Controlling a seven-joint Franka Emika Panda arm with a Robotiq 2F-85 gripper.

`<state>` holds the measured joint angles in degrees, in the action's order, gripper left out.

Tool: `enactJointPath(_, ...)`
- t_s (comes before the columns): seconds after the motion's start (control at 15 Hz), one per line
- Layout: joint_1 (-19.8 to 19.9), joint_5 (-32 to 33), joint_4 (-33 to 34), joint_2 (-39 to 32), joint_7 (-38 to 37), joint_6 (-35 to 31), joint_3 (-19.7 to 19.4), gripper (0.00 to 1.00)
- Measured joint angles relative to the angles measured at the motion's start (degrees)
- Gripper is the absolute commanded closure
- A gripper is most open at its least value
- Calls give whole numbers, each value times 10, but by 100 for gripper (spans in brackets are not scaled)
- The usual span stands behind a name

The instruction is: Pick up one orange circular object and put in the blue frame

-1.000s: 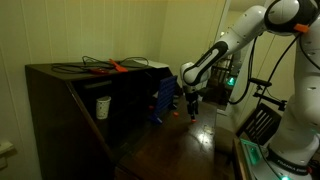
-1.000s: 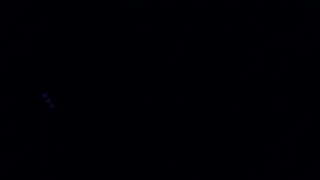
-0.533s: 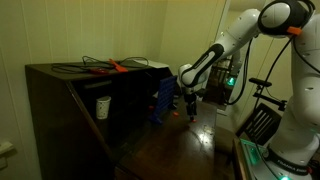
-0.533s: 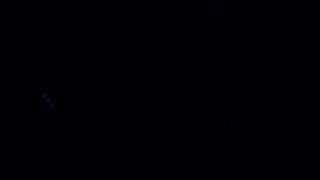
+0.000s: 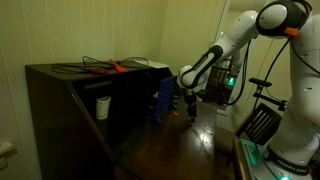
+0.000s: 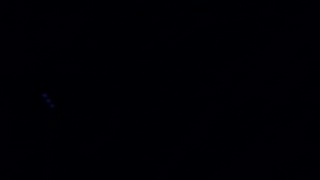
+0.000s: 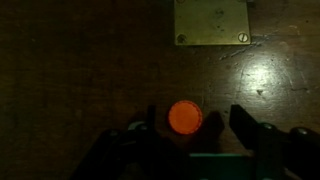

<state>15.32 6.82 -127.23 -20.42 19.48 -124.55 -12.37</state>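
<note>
Dark wood (image 7: pixel 80 60), pincer (image 7: pixel 192 120) lowered and narrowed, astride orange disc (image 7: pixel 185 117)

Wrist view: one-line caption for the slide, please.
Open tool straddles the orange disc on dark wood, a screwed metal plate just beyond.

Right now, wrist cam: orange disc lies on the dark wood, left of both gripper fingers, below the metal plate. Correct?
No. The wrist view shows the orange disc between the two fingers of the gripper, not left of both. The rest holds: it lies on the dark wood, below the metal plate.
</note>
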Motion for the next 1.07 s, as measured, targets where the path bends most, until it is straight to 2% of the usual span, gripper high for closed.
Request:
enactJointPath(0.07, 1, 0, 0, -1, 1, -5, 1, 14)
enactJointPath(0.2, 3, 0, 0, -3, 2, -15, 3, 38)
enactJointPath(0.33, 4, 0, 0, -3, 4, -22, 4, 54)
enactJointPath(0.67, 5, 0, 0, -4, 11, -25, 4, 88)
enactJointPath(0.73, 6, 0, 1, -4, 13, -25, 4, 92)
enactJointPath(0.93, 6, 0, 2, 0, 16, -25, 5, 94)
enactJointPath(1.07, 6, 0, 3, -1, 18, -25, 5, 100)
